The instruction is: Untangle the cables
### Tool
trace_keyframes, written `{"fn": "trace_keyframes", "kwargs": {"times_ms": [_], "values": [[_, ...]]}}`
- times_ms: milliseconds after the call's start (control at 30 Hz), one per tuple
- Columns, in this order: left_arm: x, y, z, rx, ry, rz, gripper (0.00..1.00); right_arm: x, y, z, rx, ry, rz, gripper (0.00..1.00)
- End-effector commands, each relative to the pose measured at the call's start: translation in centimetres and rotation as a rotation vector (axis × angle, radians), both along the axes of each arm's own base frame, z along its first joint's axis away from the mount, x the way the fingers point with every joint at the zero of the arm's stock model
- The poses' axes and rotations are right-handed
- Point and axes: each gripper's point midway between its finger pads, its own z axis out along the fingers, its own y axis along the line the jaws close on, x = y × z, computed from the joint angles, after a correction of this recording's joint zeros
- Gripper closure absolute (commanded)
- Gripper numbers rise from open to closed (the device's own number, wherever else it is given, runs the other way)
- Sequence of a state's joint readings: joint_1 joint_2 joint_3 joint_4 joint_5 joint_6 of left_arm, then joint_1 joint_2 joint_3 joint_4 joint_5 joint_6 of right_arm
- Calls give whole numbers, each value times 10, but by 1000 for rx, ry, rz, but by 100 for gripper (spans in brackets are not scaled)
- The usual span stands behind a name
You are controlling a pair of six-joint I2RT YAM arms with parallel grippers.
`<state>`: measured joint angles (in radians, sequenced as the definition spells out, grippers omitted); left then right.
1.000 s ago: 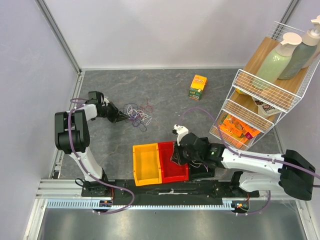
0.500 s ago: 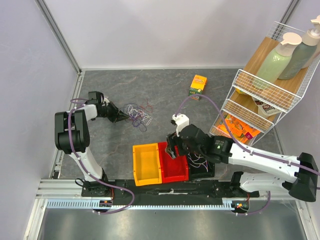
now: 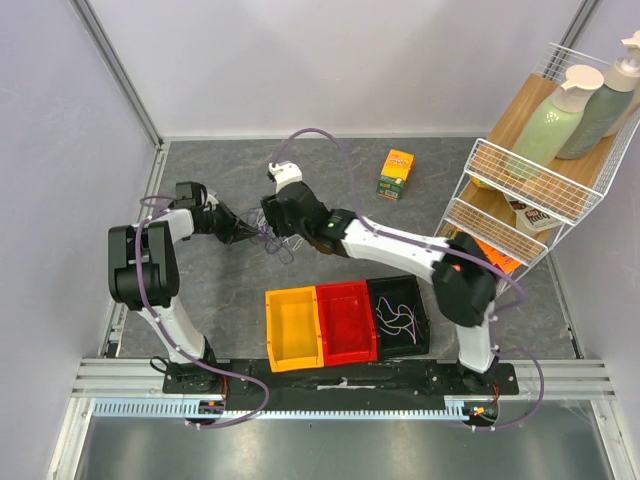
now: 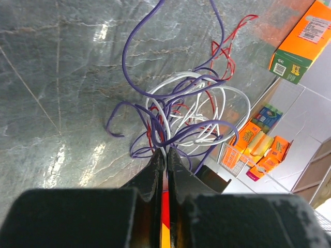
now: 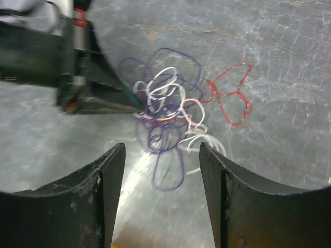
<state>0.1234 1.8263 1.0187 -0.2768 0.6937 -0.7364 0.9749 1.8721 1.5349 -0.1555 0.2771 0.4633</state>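
Note:
The cables (image 3: 283,247) lie as one tangle of purple, white and red loops on the grey table, left of centre. My left gripper (image 3: 249,236) is shut on the tangle's left edge. In the left wrist view its jaws (image 4: 166,153) pinch white and purple strands of the cables (image 4: 192,111). My right gripper (image 3: 272,226) hovers over the tangle, open, with nothing between its fingers. The right wrist view shows that gripper (image 5: 161,150) above the cables (image 5: 164,106), a red loop (image 5: 231,98) trailing right, and the left gripper (image 5: 95,90) beside them. One more thin cable (image 3: 396,316) lies in the black bin.
Yellow bin (image 3: 292,332), red bin (image 3: 346,326) and black bin (image 3: 425,322) stand in a row at the near edge. An orange box (image 3: 398,172) stands at the back. A wire rack (image 3: 520,200) with bottles and packets fills the right side.
My right arm swung from over the bins toward the back and a little left, above the tangle, and its jaws opened. The left gripper stayed shut on the tangle.

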Motion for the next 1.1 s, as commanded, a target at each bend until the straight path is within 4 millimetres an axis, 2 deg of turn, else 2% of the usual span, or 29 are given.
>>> {"fn": "trace_keyframes", "kwargs": {"times_ms": [0,200,333,433,533,767,900,1000,1067], "values": [[6,0,27,-23,-85,-6,98,39,13,-13,-80,-132,-29,34],[5,-2,29,-26,-87,-4,98,47,-6,-73,-88,-103,-57,37],[6,-2,29,-26,-87,-3,98,49,-13,-93,-116,-100,-66,40],[6,-2,27,-30,-81,-2,98,60,-14,-107,-91,-61,-58,42],[6,-2,28,-31,-84,-3,98,71,-15,-121,-60,-14,-56,51],[6,-3,28,-29,-86,-3,98,72,-4,-131,-40,19,-20,57],[5,-2,25,-28,-75,0,98,75,-3,-129,-47,13,-20,83],[5,3,17,-13,-48,17,98,74,-14,-106,-57,-29,-56,99],[3,6,8,-8,-16,32,98,65,-23,-79,-62,-62,-71,100]]}}
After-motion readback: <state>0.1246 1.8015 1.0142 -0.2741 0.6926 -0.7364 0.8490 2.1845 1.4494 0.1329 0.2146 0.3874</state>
